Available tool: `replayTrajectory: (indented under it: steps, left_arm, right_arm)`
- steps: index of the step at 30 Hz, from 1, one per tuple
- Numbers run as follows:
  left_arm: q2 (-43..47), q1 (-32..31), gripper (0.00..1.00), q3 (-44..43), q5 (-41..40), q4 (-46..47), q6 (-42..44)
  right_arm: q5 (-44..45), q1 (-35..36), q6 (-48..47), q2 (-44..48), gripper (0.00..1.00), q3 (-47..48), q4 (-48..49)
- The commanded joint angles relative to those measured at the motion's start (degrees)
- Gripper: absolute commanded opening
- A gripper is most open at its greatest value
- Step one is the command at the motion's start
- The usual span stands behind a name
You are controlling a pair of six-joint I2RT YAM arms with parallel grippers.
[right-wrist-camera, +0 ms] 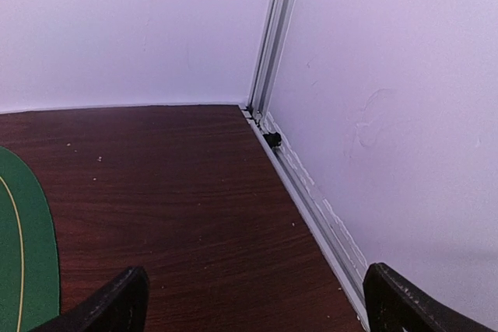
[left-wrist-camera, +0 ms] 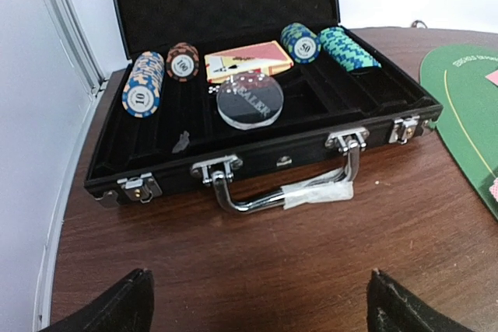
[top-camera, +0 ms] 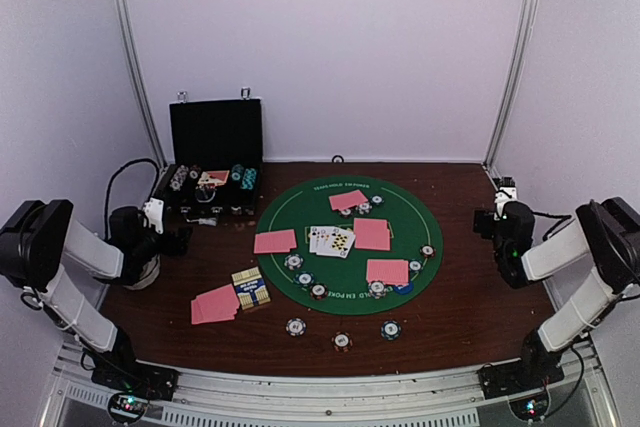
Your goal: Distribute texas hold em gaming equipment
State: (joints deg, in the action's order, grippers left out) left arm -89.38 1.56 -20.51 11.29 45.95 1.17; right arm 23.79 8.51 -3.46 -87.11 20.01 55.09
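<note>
Dark wood-grain counter [left-wrist-camera: 233, 262], matt green felt mat [top-camera: 285, 209], black case [left-wrist-camera: 257, 141] with shiny chrome handle [left-wrist-camera: 284, 192], clear glossy acrylic dealer button [left-wrist-camera: 249, 101]

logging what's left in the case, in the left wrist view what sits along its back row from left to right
blue and orange chip stack → brown chip stack → red and yellow card pack → dark green chip stack → teal and blue chip row
</note>
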Motion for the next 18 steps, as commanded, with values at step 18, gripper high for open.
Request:
replayTrajectory:
  steps: [18]
  left_arm:
    - [-0.46, 0.31, 0.98, 0.53, -0.25, 5.13, -0.99]
  right_arm:
    - [-4.26, -1.74, 0.15, -2.62, 1.00, 0.65, 3.29]
